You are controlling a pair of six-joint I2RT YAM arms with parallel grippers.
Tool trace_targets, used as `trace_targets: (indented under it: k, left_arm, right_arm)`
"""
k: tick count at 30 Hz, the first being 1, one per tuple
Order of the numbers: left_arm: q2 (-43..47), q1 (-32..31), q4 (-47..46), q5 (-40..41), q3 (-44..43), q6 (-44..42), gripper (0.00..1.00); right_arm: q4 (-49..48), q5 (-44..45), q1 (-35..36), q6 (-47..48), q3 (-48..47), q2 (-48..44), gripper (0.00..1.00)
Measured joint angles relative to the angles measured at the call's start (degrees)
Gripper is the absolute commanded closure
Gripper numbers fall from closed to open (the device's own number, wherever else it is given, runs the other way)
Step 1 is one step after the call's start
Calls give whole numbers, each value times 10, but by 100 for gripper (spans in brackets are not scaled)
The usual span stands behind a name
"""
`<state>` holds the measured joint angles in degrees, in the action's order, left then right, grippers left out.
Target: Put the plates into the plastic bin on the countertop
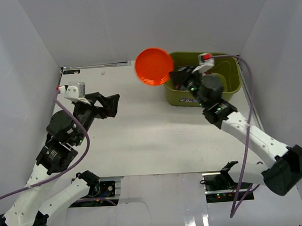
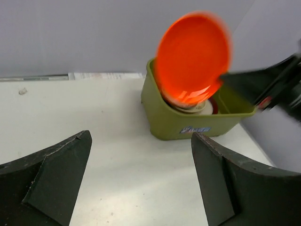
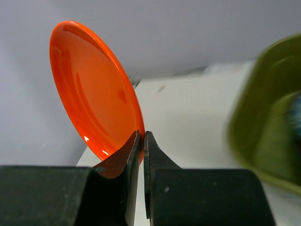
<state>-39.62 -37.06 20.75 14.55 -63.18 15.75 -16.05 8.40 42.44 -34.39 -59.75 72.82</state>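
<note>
The right gripper (image 3: 142, 137) is pinched tight on the lower rim of one glossy round orange plate (image 3: 94, 103). The plate stands tilted on edge above its fingers. One olive-green rectangular plastic bin (image 1: 231, 86) sits just beside this gripper. The left gripper (image 1: 113, 104) is spread wide and holds nothing, well apart from both.

**What the views keep back**

In the top view the right arm (image 1: 243, 128) covers most of the bin (image 1: 233, 83) at upper right, so its contents cannot be told. Its label (image 1: 183, 97) is too small to read. In the left wrist view the plate (image 2: 193, 56) is smeared with blur and screens the bin's inside. Only a sliver of dishes (image 2: 195, 107) shows below it. The right gripper (image 2: 225, 79) is blurred and cut off at the right edge. In the right wrist view the blurred bin runs off the right edge, and the plate's lower rim is hidden between the fingers (image 3: 120, 160).
</note>
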Motion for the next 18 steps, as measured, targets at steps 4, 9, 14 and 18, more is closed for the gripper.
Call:
trace_targets:
  k: [4,9,14,18]
  left_arm:
    - [-29,0,-6,0,40,4,2]
    - [-93,-1,-10,-6,108,27,2]
    - [-137,-1,-18,-9,179,47,2]
    - [-146,-1,-23,-8,195,52,2]
  right_arm:
    - [19,54,-152,58,15,-80,92]
    - [54,20,-297,82,18,-38,92]
    - [78,-65,-397,64,8,76,92]
    - [97,-109,-403,39,-8,144,57]
